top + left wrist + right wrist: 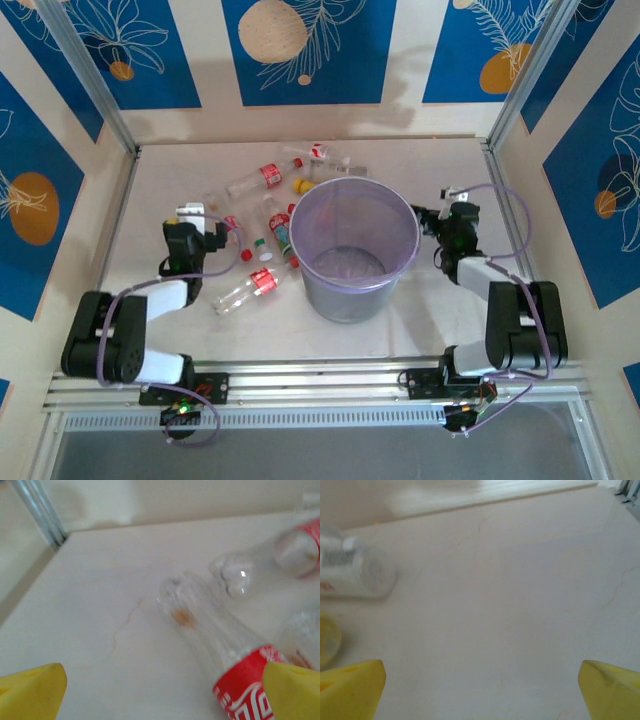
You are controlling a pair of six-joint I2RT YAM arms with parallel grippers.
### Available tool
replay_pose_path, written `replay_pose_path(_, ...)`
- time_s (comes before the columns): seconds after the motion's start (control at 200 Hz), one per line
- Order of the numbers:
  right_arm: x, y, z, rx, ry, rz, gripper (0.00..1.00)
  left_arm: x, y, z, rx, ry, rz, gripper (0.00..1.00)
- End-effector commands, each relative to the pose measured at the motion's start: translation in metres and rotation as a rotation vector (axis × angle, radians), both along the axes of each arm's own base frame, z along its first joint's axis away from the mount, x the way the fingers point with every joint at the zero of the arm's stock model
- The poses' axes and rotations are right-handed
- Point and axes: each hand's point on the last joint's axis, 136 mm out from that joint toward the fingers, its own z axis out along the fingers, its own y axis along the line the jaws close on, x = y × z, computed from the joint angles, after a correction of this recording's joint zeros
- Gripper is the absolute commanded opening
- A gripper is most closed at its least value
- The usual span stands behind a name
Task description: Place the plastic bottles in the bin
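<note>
Lavender-grey bin point(345, 292) stands upright mid worktop point(440, 310) in the top view. Bottles point(256, 178) lie scattered left of it and behind it, on the worktop. One red-label bottle point(250, 285) lies just front-left of the bin. Yellow bottle point(303, 186) lies just behind the rim. Left tool point(200, 220) sits raised beside the left-hand bottles. Right tool point(445, 205) sits just right of the bin, over bare worktop. Jaw gap is hard to read from up here.

Left wrist view: yellow fingers point(30, 692) at both bottom corners, jaws at full spread, gripping nothing. Clear bottle point(210, 635) with a red label lies on its side between them, close to the right finger. The finger overlaps it in view, so I cannot tell if they touch. Two more clear ones point(260, 565) lie beside it on the right, blurred.

Right wrist view: yellow fingers point(352, 687) wide apart, tool fully spread and empty, bare worktop between. White-label bottle point(352, 572) lies on its side at left, apart from the fingers. Yellow round thing point(326, 640) at the left edge is blurred; cannot tell what it is.
</note>
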Motion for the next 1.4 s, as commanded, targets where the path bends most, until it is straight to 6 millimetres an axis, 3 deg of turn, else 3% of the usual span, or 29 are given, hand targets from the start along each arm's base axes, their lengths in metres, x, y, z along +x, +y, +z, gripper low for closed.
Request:
replay_pose_path(0.0,-0.017,-0.002,0.01,0.034,0.149,-0.05,0.99,-0.011,0.02,0.032,-0.062,0.045,0.129,1.0)
replay_pose_path(0.155,-0.047,-0.003,0.045,0.087,0.296,-0.12,0.99,-0.033,0.008,0.069,-0.227,0.123,0.117,1.0)
replay_pose_path(0.28,-0.074,0.005,0.083,0.158,0.335,-0.115,0.99,-0.052,-0.018,0.099,-0.349,0.194,0.006,1.0)
replay_pose_path(0.475,-0.113,0.051,0.148,0.27,0.368,0.034,0.89,-0.083,-0.051,0.153,-0.486,0.214,-0.165,0.99)
replay_pose_path(0.565,-0.128,0.07,0.175,0.247,0.355,0.099,0.86,-0.091,-0.06,0.155,-0.522,0.254,-0.2,0.98)
replay_pose_path(0.68,-0.143,0.092,0.198,0.222,0.364,0.189,0.84,-0.093,-0.068,0.141,-0.563,0.296,-0.223,0.97)
replay_pose_path(0.78,-0.151,0.105,0.196,0.182,0.447,0.235,0.82,-0.089,-0.068,0.122,-0.576,0.332,-0.202,0.96)
replay_pose_path(1.045,-0.157,0.104,0.159,0.076,0.657,0.228,0.69,-0.077,-0.069,0.089,-0.611,0.385,-0.165,0.95)
replay_pose_path(1.396,-0.14,0.104,0.137,0.069,0.725,0.245,0.43,-0.073,-0.069,0.061,-0.536,0.465,-0.122,0.94)
